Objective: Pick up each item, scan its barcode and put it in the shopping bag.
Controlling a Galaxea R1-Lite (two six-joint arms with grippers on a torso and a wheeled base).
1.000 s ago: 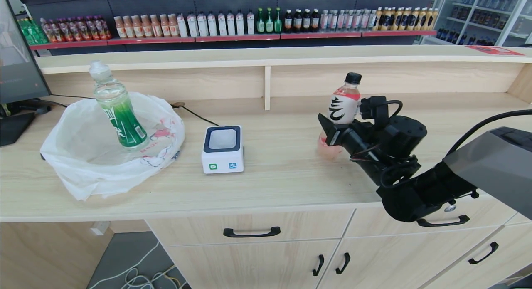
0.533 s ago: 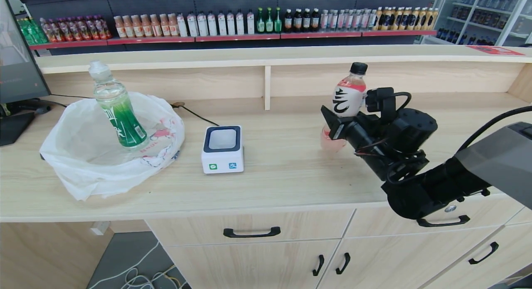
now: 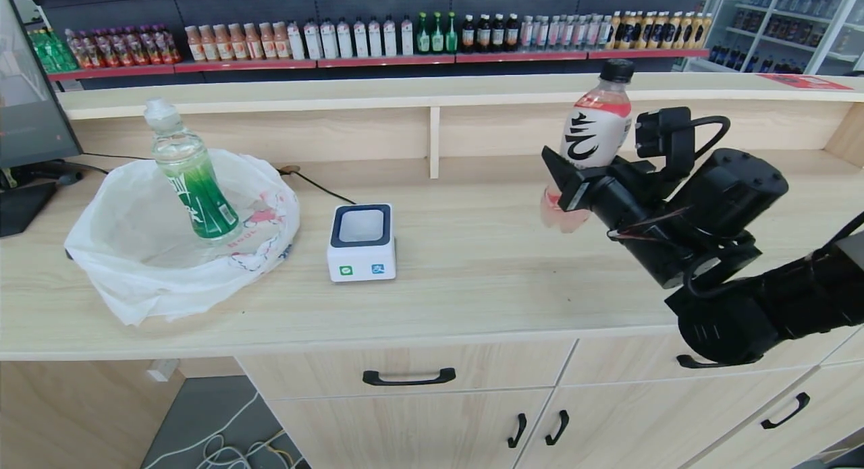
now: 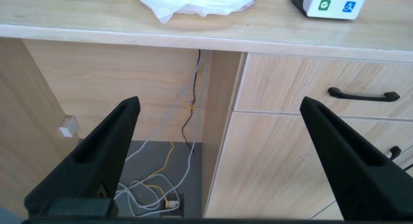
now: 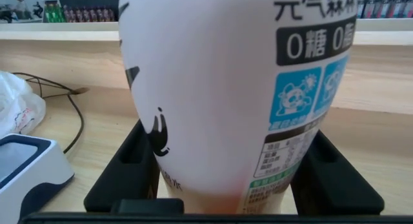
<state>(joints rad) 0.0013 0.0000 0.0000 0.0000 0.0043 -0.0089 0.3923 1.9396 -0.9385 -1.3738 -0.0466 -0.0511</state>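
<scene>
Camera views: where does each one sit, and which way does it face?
Head view: on the head, looking forward and down at the pale wooden counter; the right gripper holds a pink, black-capped plastic bottle.
Left wrist view: on the left wrist, facing the drawers below; the open left gripper frames it.
Right wrist view: on the right wrist, close on the bottle between its fingers.
Shared: all three show the white, blue-rimmed box scanner.

We see big black brush writing on the white label of the pink bottle [image 3: 594,131] at upper right. Close up, that label has blue picture boxes and tiny print. The scanner [image 3: 362,243] in the middle shows a green sign and a blue sign. The red print on the bag [image 3: 121,280] at left is too crumpled to read.
</scene>
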